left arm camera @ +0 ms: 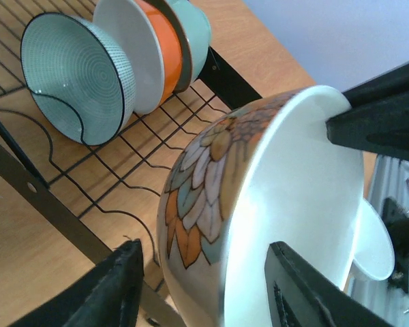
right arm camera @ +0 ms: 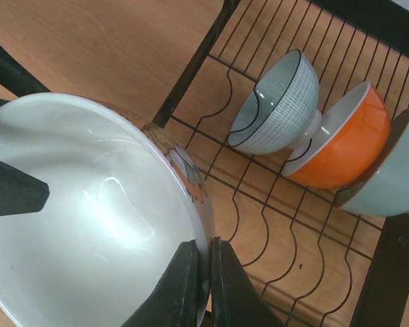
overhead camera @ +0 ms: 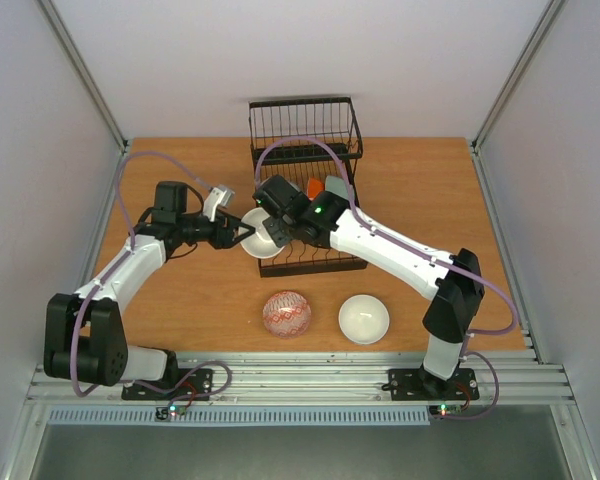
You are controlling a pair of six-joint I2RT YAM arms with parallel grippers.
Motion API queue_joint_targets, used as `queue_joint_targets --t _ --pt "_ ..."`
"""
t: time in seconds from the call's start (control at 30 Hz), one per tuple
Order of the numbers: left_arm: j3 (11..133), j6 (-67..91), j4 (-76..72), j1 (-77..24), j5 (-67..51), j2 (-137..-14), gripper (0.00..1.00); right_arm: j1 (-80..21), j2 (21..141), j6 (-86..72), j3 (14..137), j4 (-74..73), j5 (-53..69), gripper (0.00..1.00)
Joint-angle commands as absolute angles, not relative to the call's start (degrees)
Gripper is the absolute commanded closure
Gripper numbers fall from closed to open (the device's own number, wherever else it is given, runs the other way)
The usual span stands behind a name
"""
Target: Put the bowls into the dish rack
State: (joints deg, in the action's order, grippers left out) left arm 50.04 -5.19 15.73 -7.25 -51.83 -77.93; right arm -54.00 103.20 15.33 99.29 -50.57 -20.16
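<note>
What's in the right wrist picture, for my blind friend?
The right gripper pinches the rim of a flower-painted white ceramic bowl by a black wire dish rack. Inside lean a grid-patterned bowl, an orange bowl and a mint-green bowl.

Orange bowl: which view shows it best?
Right wrist: the orange bowl sits in full view, tilted in the rack between two others. Left wrist shows only an orange sliver; top view, a patch beside the right arm.

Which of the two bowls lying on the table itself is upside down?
The red-patterned bowl, left of the white bowl: its patterned outside faces up, while the white one shows its hollow inside.
</note>
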Motion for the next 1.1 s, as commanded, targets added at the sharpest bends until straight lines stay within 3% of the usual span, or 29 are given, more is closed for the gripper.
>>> queue_joint_targets --t 0.0,0.07,0.27,0.4,0.7,0.87,1.0,1.07 --pt "52.18 -6.2 15.47 -7.64 -51.77 -77.98 0.57 -53.87 102.86 16.2 103.41 -47.54 -21.58 0.99" --pt "52.37 -6.39 15.81 -7.72 -51.76 -78.26 0.65 -53.88 103.17 16.42 103.6 -47.24 -21.67 0.99" --pt "52.69 -6.94 16.38 -7.82 -51.48 -78.6 0.73 -53.88 104.16 16.95 104.68 -46.49 -21.08 0.99" --pt "52.82 -7.22 16.69 -7.89 -51.85 -79.0 0.99 -53.88 104.91 17.13 105.49 -46.5 -20.46 0.99" --pt "52.68 -9.03 17.72 -7.91 -52.74 -78.53 1.0 -53.83 102.89 17.67 102.36 -43.42 -18.92 0.97" --pt "52.38 -8.99 17.3 -7.7 -53.75 -78.11 1.0 -53.87 98.77 17.02 96.47 -39.02 -17.96 0.79" --pt "52.32 -8.58 16.76 -6.7 -56.82 -78.7 1.0 -53.39 94.09 16.55 89.94 -33.96 -12.28 0.5" --pt "52.15 -8.36 16.41 -6.07 -58.97 -78.92 0.99 -52.83 91.91 15.43 86.47 -31.56 -9.73 0.4"
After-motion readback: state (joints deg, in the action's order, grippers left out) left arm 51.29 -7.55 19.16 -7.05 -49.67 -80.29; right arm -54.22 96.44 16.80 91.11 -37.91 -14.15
